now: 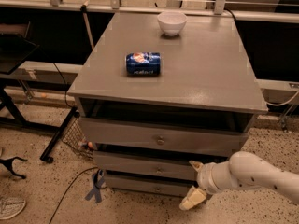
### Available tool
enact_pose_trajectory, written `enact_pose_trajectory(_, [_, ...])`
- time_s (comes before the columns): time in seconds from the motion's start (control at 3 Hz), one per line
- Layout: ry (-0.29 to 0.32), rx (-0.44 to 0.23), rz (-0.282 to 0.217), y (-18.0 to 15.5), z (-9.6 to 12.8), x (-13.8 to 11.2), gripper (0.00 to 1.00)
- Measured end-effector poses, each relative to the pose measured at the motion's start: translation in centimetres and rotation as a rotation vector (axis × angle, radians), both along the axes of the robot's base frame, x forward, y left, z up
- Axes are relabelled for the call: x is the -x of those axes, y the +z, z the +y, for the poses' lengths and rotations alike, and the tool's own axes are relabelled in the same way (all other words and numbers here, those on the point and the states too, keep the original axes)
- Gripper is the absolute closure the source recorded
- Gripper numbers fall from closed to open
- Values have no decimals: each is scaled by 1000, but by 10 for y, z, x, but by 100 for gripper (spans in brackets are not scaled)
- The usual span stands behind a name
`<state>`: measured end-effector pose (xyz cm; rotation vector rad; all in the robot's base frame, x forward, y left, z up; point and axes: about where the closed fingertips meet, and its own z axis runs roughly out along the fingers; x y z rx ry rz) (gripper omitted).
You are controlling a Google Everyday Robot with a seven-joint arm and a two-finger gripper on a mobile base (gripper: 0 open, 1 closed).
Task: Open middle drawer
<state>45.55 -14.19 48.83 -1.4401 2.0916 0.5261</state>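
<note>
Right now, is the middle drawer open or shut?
Appears shut: the middle drawer sits back under the top drawer, no interior showing. The open end effector is by its right end.

Speckled beige floor [42, 181], dark wall panels [42, 36] with a pale rail [271, 17], a black stand [57, 140] at left; the gripper [193, 182] hangs low right, before the grey cabinet [201, 73]

Single camera, placed high in front of the grey cabinet [201, 69], faces down and forward at close range; the gripper [192, 182] appears low at the cabinet's front right corner.
</note>
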Motion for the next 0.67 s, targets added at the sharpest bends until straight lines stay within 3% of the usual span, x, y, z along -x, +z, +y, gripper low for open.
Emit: enact_pose_trajectory(0.67, [58, 30, -41, -19, 0, -38, 0])
